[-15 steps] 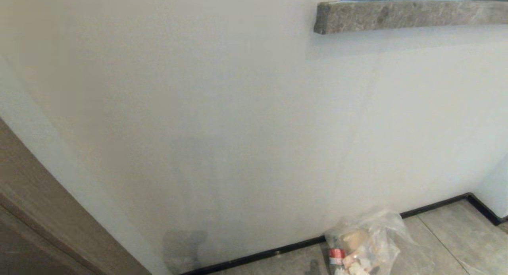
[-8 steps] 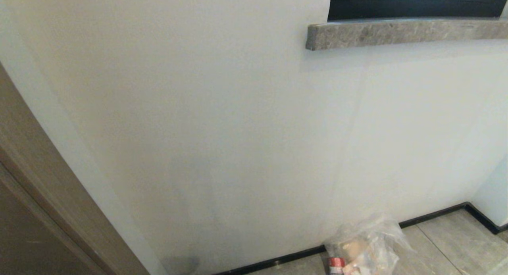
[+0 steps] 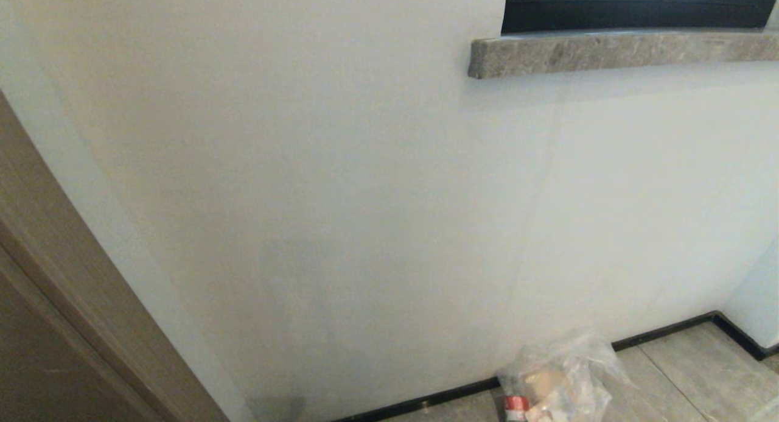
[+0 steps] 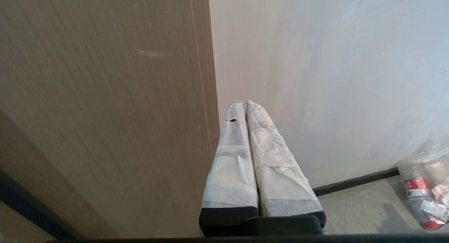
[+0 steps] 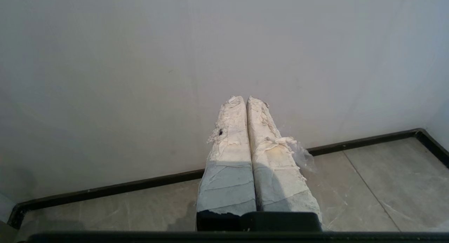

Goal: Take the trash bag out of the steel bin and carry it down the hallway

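The trash bag (image 3: 560, 379), clear crinkly plastic with tan scraps and a red-labelled item inside, lies on the grey floor tiles against the white wall, at the bottom edge of the head view. It also shows in the left wrist view as the trash bag (image 4: 424, 187), off to one side of my left gripper (image 4: 244, 102). That gripper is shut and holds nothing, its tape-wrapped fingers pressed together. My right gripper (image 5: 245, 97) is likewise shut and empty, with a wisp of the trash bag showing behind its fingers. Neither gripper touches the bag. The steel bin is out of view.
A wooden door panel (image 3: 61, 300) runs along the left, close beside my left gripper in the left wrist view. A stone window sill (image 3: 608, 50) juts from the wall at upper right. A dark baseboard (image 3: 663, 330) lines the wall, which turns a corner at far right.
The head view has tilted upward: the sill sits lower in the picture, the dark window frame has come into view, and the bag is nearer the bottom edge. The bag itself has not moved.
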### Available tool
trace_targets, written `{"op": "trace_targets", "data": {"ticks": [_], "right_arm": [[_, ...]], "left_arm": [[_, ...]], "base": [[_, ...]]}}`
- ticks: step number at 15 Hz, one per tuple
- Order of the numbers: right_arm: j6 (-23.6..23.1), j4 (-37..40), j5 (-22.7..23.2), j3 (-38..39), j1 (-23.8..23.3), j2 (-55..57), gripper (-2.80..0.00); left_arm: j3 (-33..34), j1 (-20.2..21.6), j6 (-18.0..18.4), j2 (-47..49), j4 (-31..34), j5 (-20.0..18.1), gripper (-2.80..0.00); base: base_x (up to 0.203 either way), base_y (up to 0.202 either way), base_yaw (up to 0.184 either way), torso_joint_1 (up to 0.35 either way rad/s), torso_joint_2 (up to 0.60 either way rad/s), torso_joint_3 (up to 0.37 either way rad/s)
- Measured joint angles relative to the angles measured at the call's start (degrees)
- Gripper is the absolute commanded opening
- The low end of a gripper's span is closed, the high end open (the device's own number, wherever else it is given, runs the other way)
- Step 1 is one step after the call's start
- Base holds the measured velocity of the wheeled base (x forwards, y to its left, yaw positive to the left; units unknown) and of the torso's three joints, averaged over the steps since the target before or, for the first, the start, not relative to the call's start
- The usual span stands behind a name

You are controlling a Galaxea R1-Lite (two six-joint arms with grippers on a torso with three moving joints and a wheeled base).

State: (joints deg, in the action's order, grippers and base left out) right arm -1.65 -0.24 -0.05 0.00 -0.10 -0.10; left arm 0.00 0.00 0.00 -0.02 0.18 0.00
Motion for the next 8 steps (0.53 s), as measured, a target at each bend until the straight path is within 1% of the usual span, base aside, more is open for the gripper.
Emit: {"op": "trace_targets", "data": {"ticks": [6, 8], "right_arm": [[-0.35, 0.02, 0.0, 0.0, 0.0, 0.02, -2.8], [0.7, 0.03, -0.09, 0.0, 0.0, 0.02, -2.8]], "left_arm": [[0.0, 0.0, 0.0, 0.0, 0.0, 0.0, -2.8], [0.0, 0.0, 0.0, 0.0, -0.02, 0.0, -2.8]], "base": [[0.0, 0.0, 0.0, 0.0, 0.0, 0.0], [0.0, 0.0, 0.0, 0.0, 0.0, 0.0]]}}
